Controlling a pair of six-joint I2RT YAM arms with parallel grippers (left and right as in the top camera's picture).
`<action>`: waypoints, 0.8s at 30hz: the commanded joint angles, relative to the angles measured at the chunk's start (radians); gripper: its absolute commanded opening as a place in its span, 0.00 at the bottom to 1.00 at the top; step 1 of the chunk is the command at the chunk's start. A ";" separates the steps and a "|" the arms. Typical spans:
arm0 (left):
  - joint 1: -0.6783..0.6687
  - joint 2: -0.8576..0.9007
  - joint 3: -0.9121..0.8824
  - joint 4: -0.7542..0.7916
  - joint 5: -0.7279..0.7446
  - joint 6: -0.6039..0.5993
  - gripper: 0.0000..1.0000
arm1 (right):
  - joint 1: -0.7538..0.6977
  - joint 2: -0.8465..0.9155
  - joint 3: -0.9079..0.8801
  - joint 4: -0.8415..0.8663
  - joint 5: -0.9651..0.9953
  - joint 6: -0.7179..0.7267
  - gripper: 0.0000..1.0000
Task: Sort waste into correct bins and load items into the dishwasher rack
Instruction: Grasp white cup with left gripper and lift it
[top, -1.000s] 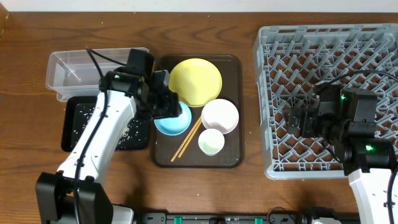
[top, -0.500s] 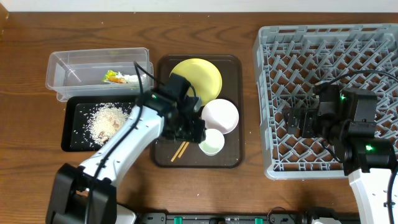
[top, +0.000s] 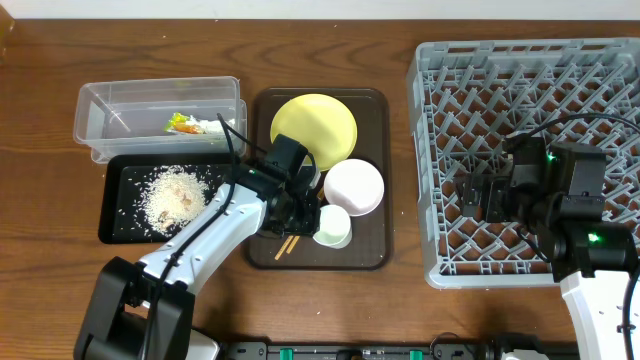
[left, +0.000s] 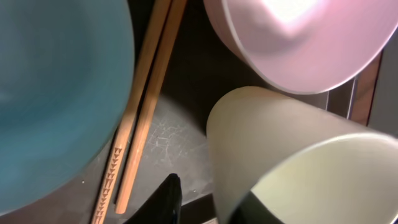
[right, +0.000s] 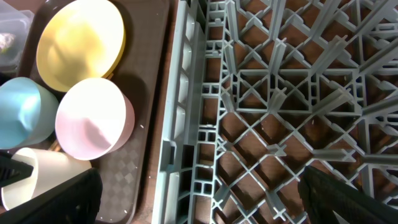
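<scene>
My left gripper (top: 312, 218) (left: 208, 205) is mostly closed over the brown tray. One finger is inside the small pale cup (top: 334, 227) (left: 298, 168) and the other outside its wall with a small gap. Two chopsticks (top: 290, 243) (left: 140, 106) lie between the cup and the light blue bowl (left: 56, 93) (right: 22, 115). The white bowl (top: 354, 186) and yellow plate (top: 313, 130) sit behind them. The wrapper (top: 185, 124) lies in the clear tub (top: 100, 120). Rice (top: 175, 193) lies in the black tray (top: 115, 225). My right gripper (top: 482, 195) (right: 205, 199) is open and empty above the dishwasher rack (top: 530, 90).
The dark brown serving tray (top: 370, 255) holds the dishes between the bins and the rack. The left arm covers most of the blue bowl in the overhead view. The rack's left wall (right: 180, 124) stands close to the tray's right edge.
My left arm swung right from the blue bowl to the cup, uncovering the rice and wrapper. The cup has shifted slightly left. The right arm has not moved.
</scene>
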 joint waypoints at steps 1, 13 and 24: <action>-0.002 0.002 -0.003 0.000 -0.003 -0.013 0.19 | 0.012 0.000 0.020 -0.002 -0.010 0.010 0.99; 0.021 -0.029 0.010 -0.025 0.142 -0.036 0.06 | 0.012 0.000 0.019 -0.002 -0.010 0.010 0.99; 0.277 -0.209 0.022 0.014 0.354 -0.069 0.06 | 0.014 0.029 0.019 0.062 -0.045 0.010 0.99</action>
